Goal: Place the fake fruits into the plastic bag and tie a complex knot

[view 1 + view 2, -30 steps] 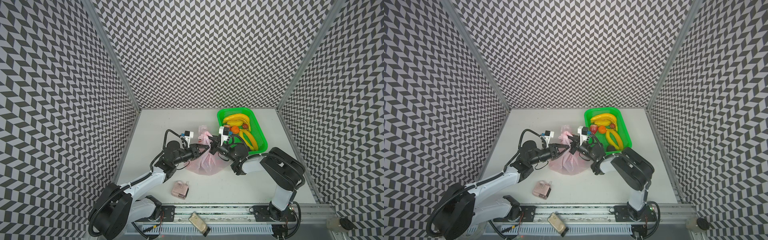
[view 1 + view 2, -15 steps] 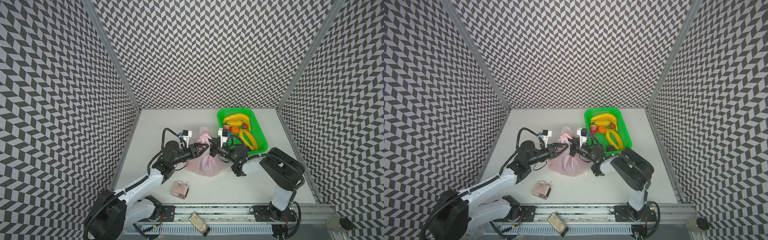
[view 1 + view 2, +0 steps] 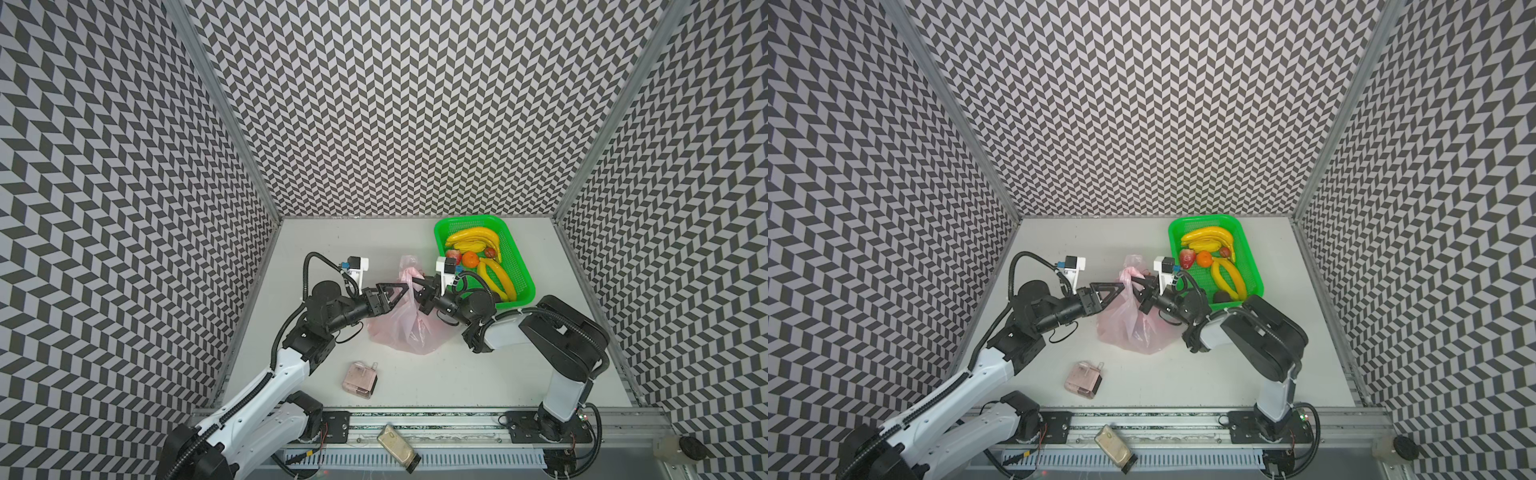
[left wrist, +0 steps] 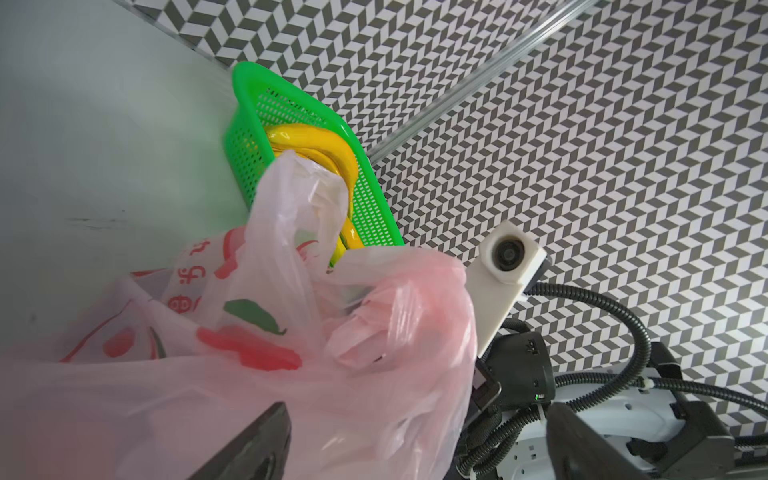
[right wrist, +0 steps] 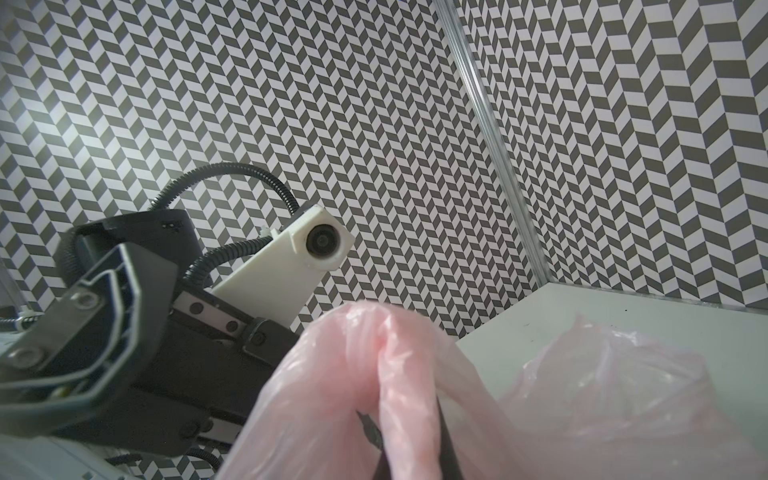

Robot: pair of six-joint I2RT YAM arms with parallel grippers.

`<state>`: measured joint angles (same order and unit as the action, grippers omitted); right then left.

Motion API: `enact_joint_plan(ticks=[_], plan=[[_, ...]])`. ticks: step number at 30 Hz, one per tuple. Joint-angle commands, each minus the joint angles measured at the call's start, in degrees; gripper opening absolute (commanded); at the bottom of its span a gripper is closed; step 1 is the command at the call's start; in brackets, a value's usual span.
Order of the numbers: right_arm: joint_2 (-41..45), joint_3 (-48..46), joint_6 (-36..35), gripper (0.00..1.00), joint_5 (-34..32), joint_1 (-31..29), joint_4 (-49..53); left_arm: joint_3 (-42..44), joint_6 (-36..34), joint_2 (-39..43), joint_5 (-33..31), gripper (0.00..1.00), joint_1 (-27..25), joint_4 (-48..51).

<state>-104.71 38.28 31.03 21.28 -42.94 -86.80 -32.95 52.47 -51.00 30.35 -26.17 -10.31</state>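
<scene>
the bag [image 3: 401, 330] slumps just beside the green basket [image 3: 437, 232], where the visible fruit [image 3: 473, 241] lies. the right gripper [image 3: 417, 291] is clamped on the bag's bunched top; the left gripper [image 3: 399, 293] gapes wide, empty. it should bite the loose handle [image 3: 409, 266] low, gently.

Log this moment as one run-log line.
left hand: open at plastic bag | right hand: shut on its handle film | bananas, orange: in green basket

Left claw [image 3: 400, 294] gapes; right claw [image 3: 417, 287] clamped shut.
</scene>
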Motion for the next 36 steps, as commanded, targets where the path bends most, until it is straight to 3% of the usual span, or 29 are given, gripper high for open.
enact_joint_plan(ticks=[1,5,8,10,36], plan=[[1.5,-0.7,0.1,0.0,0.9,0.2,-20.5,-1.3,-0.7,3.0,2.8,0.95,3.9,3.2],[2.0,-0.8,-0.4,0.0,1.1,0.2,-20.0,1.3,4.3,2.9,9.0,0.72,9.3,-3.6],[2.2,-0.9,-0.6,0.0,1.1,0.2,-20.0,3.1,9.3,0.1,12.5,0.51,10.4,-10.5],[2.2,-0.8,-0.5,0.0,1.3,0.2,-19.8,3.3,11.1,-2.1,14.2,0.43,10.4,-13.5],[2.3,-0.4,0.3,0.0,2.3,0.2,-19.5,2.9,12.9,-11.8,15.0,0.33,6.7,-22.4]])
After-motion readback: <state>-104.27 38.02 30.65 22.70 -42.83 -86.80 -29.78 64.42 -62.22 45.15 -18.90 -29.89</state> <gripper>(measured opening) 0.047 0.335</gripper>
